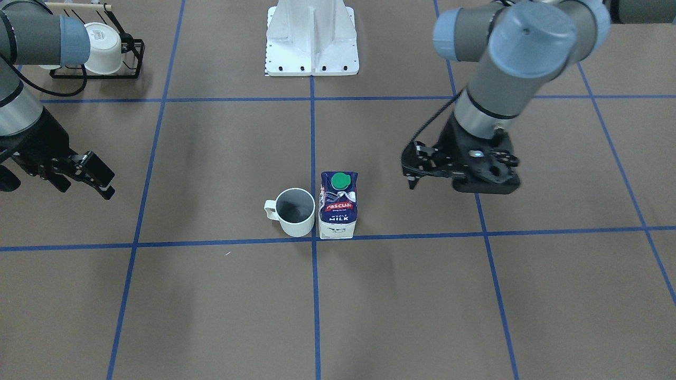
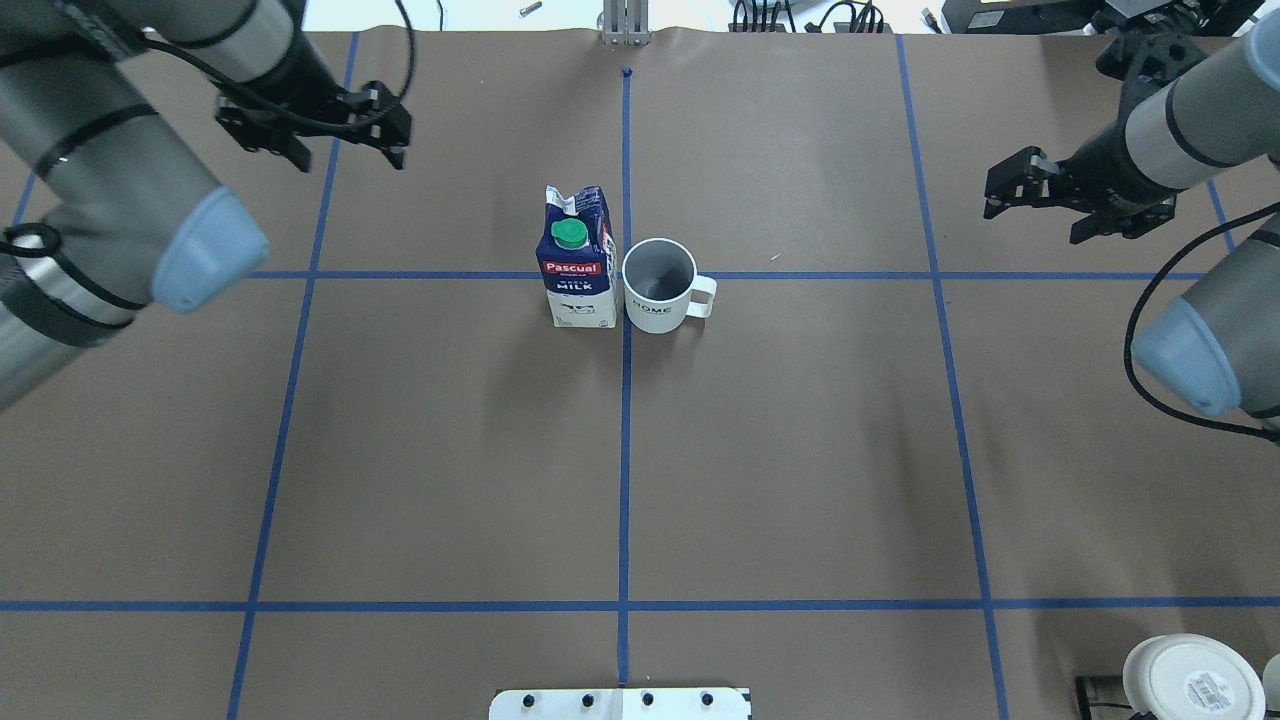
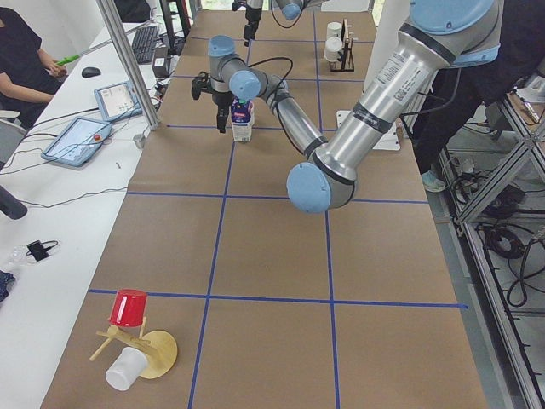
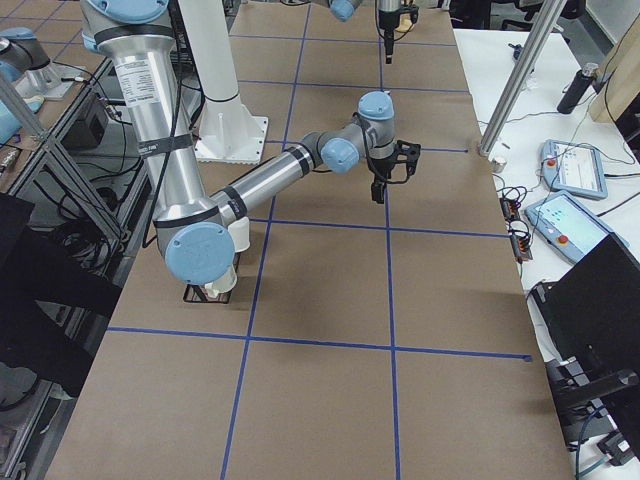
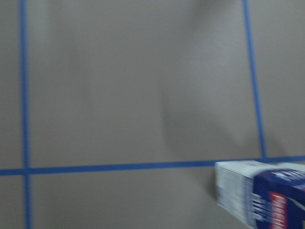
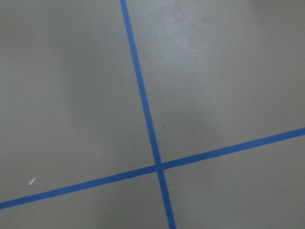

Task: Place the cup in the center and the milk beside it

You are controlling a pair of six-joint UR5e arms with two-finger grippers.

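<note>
Right arm (image 4: 270, 180) sharply bent at the elbow on the left side, reaching out over the brown bench (image 4: 320, 400). Its claw (image 4: 383, 185) hangs above the blue tape grid (image 4: 388, 290). A white mug (image 4: 237, 240) on a black rack (image 4: 208, 293) peeks from behind the elbow. Teach pendants (image 4: 572, 165) lie on the side table (image 4: 475, 70).

A robotics lab: a bench table (image 2: 800, 450) gridded with blue tape (image 2: 624, 450), a teach pendant (image 3: 77, 136), an aluminium post (image 3: 129, 64), a keyboard (image 3: 140, 43).

1 milk carton (image 2: 578, 268), 1 cup (image 2: 660, 288), 2 grippers, namely the left gripper (image 2: 348, 152) and the right gripper (image 2: 1035, 222), 1 wire rack (image 1: 121, 76) with 2 white mugs (image 1: 103, 48), and 1 wooden stand (image 3: 158, 354) with 1 red cup (image 3: 129, 308) and 1 white cup (image 3: 125, 371).
</note>
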